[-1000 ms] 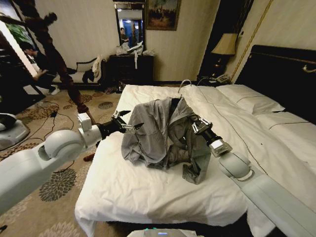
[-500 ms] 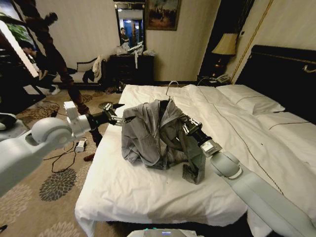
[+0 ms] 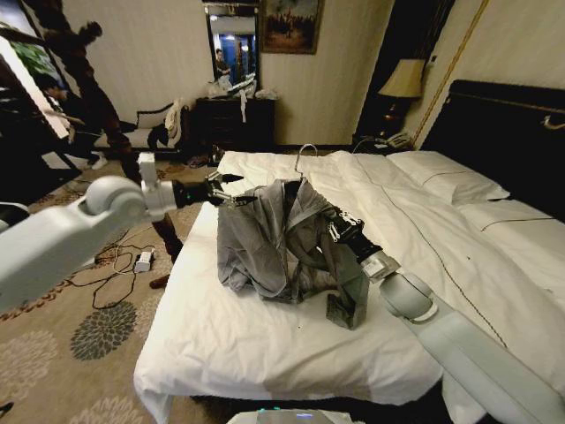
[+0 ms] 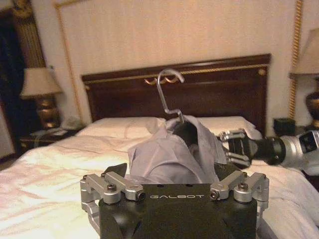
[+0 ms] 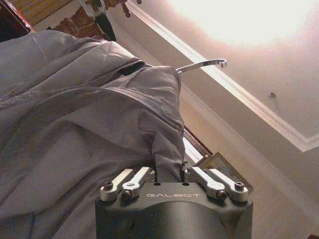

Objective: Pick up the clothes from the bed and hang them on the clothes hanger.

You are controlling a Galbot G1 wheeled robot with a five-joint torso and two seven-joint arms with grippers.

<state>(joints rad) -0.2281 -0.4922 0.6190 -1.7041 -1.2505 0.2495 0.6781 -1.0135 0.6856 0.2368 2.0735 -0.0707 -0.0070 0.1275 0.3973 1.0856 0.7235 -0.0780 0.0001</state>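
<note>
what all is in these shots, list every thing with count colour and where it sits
clothes: one, grey, draped on the hanger and held up over the bed's middle
clothes hanger: one, dark with silver hook, inside the shirt's collar, hook poking up
bed: one, white duvet, dark headboard, filling the foreground
pillows: white with thin dark piping, by the headboard
lamps: two, cream shades, one on each side of the headboard
mirror: one, dark frame, on the far wall
dresser: one, dark, under the mirror
carpet: patterned beige, on the robot's left of the bed
left gripper: open, at the shirt's left shoulder
right gripper: shut on the shirt's fabric, on its right side
</note>
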